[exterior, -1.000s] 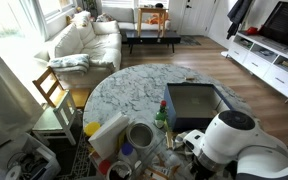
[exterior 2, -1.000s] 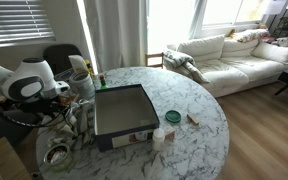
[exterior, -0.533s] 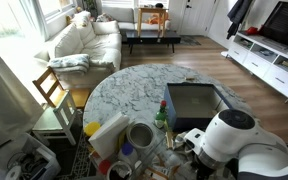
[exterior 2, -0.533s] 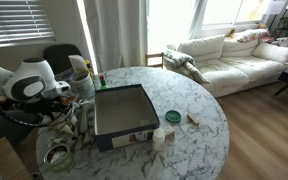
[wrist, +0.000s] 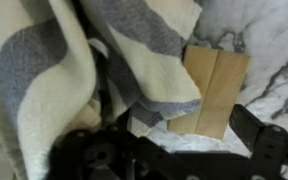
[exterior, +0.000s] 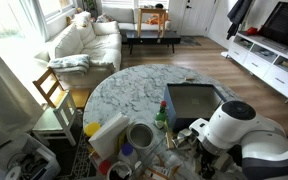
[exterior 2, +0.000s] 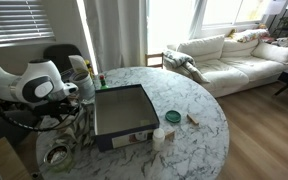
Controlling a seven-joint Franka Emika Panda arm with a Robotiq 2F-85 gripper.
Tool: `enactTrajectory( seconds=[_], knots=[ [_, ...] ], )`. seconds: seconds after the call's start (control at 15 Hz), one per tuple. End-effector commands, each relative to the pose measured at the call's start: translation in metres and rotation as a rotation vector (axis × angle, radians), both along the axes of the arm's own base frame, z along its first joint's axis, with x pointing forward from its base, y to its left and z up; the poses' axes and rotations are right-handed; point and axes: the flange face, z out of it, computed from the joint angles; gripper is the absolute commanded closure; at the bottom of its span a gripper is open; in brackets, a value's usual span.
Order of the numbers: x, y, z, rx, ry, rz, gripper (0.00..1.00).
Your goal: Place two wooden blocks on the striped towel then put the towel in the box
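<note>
**Towel by the jaws, blocks on bare marble**

In the wrist view the striped towel (wrist: 44,80) hangs by the gripper (wrist: 179,155), and both jaws show. Two wooden blocks (wrist: 216,90) lie side by side on the marble worktop (wrist: 274,40), one corner under a towel fold. The box (exterior: 196,100) sits near the worktop's middle, by the arm (exterior: 234,125)

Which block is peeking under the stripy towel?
The left block in the wrist view; the towel covers its edge, the right block lies bare.
</note>
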Motion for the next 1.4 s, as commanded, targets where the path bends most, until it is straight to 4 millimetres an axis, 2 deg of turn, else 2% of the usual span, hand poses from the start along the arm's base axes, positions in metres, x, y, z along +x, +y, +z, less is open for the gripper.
enactTrajectory(
  seconds=[0.0,0.07,0.33,0.67,0.87,1.13,1.33],
  knots=[
    [-0.004,-0.009,0.006,-0.035,0.036,-0.024,0.00],
    [-0.011,-0.013,0.006,-0.046,0.066,-0.022,0.00],
    [-0.018,-0.028,0.009,-0.098,0.154,-0.038,0.00],
    [-0.013,-0.047,0.021,-0.155,0.138,-0.076,0.00],
    [-0.007,-0.027,0.028,-0.084,0.089,-0.091,0.00],
    [-0.008,0.003,0.022,-0.004,0.116,-0.087,0.00],
    [-0.010,0.013,0.016,0.003,0.124,-0.065,0.00]
  ],
)
